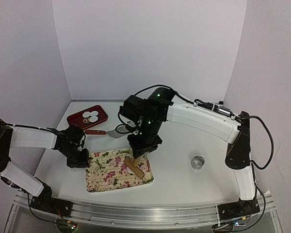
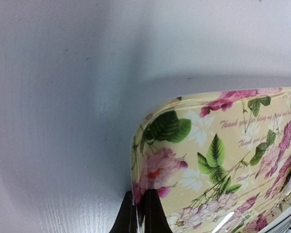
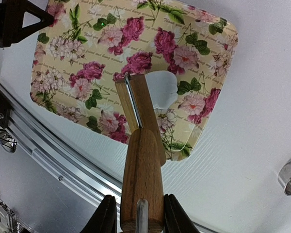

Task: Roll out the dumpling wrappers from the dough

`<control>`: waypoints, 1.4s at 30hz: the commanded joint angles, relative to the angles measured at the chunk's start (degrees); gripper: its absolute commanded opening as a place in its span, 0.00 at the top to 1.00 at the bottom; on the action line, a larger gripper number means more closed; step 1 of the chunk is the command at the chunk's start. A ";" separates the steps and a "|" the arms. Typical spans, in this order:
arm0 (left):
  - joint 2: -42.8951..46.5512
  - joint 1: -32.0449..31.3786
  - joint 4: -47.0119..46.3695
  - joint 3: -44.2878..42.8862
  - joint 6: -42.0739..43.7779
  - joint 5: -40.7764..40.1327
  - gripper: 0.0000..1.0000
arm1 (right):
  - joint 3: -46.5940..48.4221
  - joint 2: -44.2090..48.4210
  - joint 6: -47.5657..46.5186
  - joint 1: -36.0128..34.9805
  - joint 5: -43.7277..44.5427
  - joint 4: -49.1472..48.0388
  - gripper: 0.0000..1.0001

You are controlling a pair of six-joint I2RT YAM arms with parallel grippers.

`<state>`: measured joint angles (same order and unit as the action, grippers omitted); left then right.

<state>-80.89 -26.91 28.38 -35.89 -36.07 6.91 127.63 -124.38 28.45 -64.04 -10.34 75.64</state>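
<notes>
Rolling step. Right gripper (image 3: 141, 214): jaws part-way apart, clamped on the handle of the wooden roller (image 3: 144, 165). The roller head rests on the floral tray (image 3: 77, 53). The dough (image 3: 164, 90), a flat white patch, lies against the head at its 3 o'clock in the right wrist view.

Left gripper (image 2: 141, 211): jaws together, pinching the tray rim at 9 o'clock in the top view.

Judgement: the pinch must be firm so the tray can't slide. Shift the head over the dough and use even pressure in short strokes.

Dumpling wrappers (image 1: 90, 115) sit in the red tray (image 1: 76, 118), at 10 o'clock of the floral tray.
</notes>
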 commanded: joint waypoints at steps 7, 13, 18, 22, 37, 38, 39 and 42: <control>-5.55 -3.29 -0.33 -3.16 10.47 1.89 1.00 | -0.06 1.31 -2.13 -0.22 6.90 6.03 1.00; -8.66 -4.12 0.71 -5.97 12.16 1.98 1.00 | -1.72 1.37 -3.27 -0.21 6.81 5.88 1.00; -9.86 -4.18 0.76 -6.82 12.56 2.74 1.00 | -2.99 0.97 -3.32 -0.22 6.14 6.07 1.00; -9.80 -4.20 0.80 -6.89 12.87 2.79 1.00 | -3.99 0.46 -3.63 -0.21 6.21 6.01 1.00; -9.32 -4.20 0.62 -6.74 11.88 3.35 1.00 | -6.24 -1.93 -5.04 -0.40 4.35 5.33 1.00; -9.32 -4.19 0.58 -6.70 11.80 3.42 1.00 | -6.58 -2.03 -5.06 -0.44 4.31 5.20 1.00; -9.33 -4.19 0.55 -6.68 11.74 3.50 1.00 | -6.97 -2.11 -5.07 -0.50 4.22 5.08 1.00; -9.33 -4.20 0.52 -6.74 11.59 3.58 1.00 | -8.00 -2.33 -5.07 -0.60 4.04 4.66 1.00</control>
<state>-88.97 -30.68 26.52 -42.78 -25.12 10.83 121.61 -125.19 23.99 -64.07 -5.89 76.46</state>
